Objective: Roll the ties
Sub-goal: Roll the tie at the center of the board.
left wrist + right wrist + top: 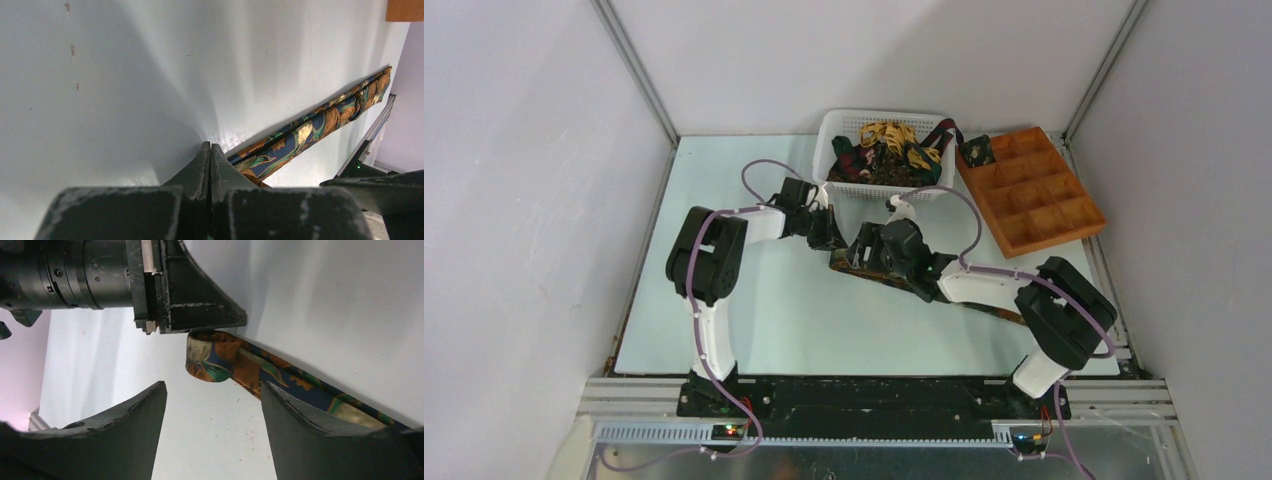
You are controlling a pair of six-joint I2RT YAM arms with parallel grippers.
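Observation:
One patterned tie [849, 266] of blue, green and orange lies flat across the table, running right toward the front edge. Its near end is curled into a small loop [210, 360]. My left gripper [210, 147] is shut, and its fingers [200, 305] are down at the table just behind that loop; nothing shows between them. My right gripper [214, 390] stands open just in front of the loop, one fingertip over the tie's flat part [300, 385]. The tie's length [310, 127] stretches away in the left wrist view. More ties [886, 150] fill the basket.
A white plastic basket [829, 150] stands at the back centre. An orange-brown compartment tray [1034, 195] lies to its right, with a small dark roll [976, 152] in its far-left cell. Both arms meet over the table's middle.

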